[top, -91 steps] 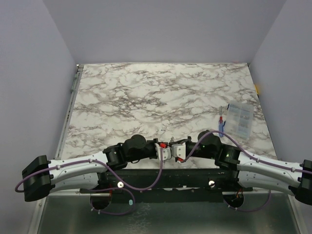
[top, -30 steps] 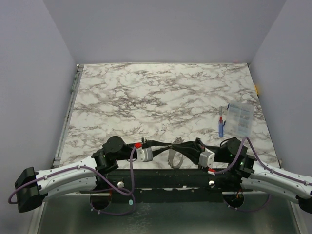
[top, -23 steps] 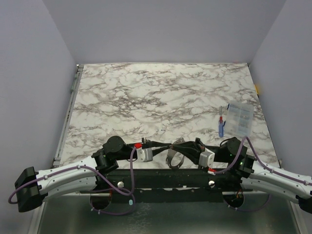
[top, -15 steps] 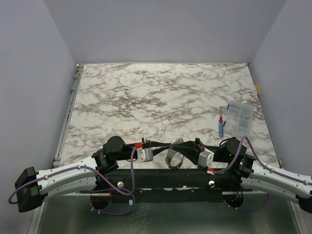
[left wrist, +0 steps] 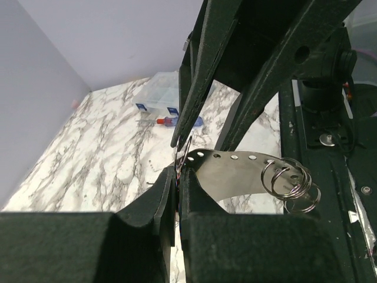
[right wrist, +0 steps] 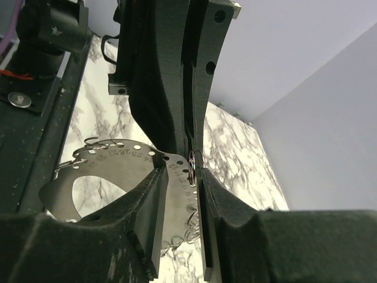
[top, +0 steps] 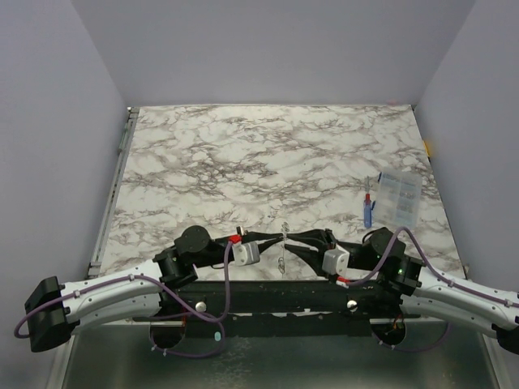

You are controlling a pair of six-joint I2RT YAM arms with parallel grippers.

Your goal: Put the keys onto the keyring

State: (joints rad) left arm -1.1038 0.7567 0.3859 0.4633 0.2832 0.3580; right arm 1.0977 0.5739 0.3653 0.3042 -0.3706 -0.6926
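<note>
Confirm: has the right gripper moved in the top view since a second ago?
Yes. The right gripper has shifted slightly left, away from the blue pen, toward the left gripper, which pinches the keyring.

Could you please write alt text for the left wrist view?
The left gripper pinches a thin wire keyring, beside a perforated metal plate that carries a cluster of split rings. The right gripper, open, hangs just above, over a marble table.
</note>
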